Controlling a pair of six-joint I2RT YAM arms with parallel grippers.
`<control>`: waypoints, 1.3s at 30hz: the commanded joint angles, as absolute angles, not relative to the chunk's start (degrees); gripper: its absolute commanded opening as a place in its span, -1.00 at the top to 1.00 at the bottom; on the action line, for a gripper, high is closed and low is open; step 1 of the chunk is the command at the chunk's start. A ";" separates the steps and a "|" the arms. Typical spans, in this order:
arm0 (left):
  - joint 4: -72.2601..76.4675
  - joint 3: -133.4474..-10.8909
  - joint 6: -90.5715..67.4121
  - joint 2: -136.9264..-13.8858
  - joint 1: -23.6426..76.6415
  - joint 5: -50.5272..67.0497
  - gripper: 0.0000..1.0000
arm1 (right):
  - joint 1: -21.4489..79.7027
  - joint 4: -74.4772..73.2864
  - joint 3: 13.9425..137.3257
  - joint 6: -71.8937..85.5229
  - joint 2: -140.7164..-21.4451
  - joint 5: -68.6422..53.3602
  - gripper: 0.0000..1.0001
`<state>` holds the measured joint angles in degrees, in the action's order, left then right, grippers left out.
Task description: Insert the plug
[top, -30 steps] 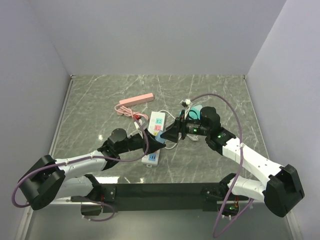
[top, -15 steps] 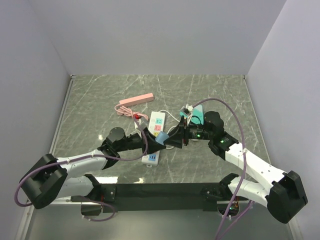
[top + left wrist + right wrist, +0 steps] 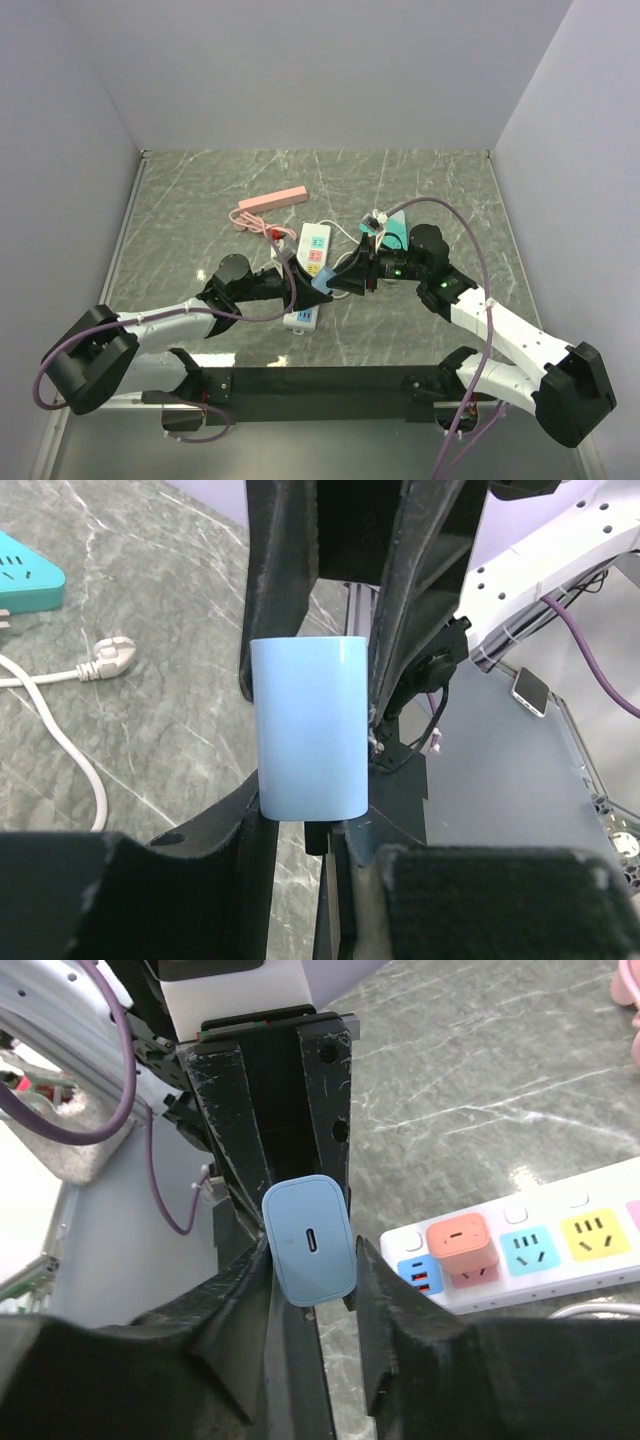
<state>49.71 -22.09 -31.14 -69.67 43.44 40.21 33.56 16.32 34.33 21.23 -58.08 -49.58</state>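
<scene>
Left gripper [image 3: 305, 818] pinched light-blue plastic charger block [image 3: 308, 730] over white power strip [image 3: 545, 1250]; right gripper [image 3: 312, 1257] flanked it, grip unclear. Salmon adapter [image 3: 460, 1245] filled one strip socket.

The plug [image 3: 308, 725] is smooth pale blue plastic with a soft satin sheen. The left claw [image 3: 305, 822] and right claw [image 3: 310, 1260] are matt black plastic, scratched pale along the edges, with fuzzy, felt-like black pads [image 3: 470, 900]. The desk [image 3: 200, 200] looks like polished grey-green marble veined in white. The power strip [image 3: 545, 1215] is glossy white plastic, and its cord [image 3: 60, 740] has a smooth white sheath. The cable [image 3: 132, 1060] has a smooth purple rubbery jacket.
</scene>
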 commanded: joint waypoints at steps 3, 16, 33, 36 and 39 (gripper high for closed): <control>50.98 -23.82 -31.29 -70.93 43.50 41.48 0.99 | 36.12 21.44 34.89 21.18 -58.62 -50.89 0.57; 47.29 -25.05 -30.32 -71.72 43.51 38.94 -0.37 | 36.56 15.04 35.77 17.32 -55.11 -43.00 1.00; 32.44 -19.87 -25.93 -59.07 43.42 14.29 -0.96 | 32.26 -8.07 47.45 17.57 -54.40 -18.83 1.00; 26.73 -19.51 -26.80 -56.17 43.42 2.60 -0.94 | 32.34 -11.15 50.18 19.85 -57.20 -14.09 1.00; 25.31 -18.46 -27.51 -55.20 43.42 -0.17 -0.90 | 32.60 -12.91 52.20 21.26 -60.02 -11.44 1.00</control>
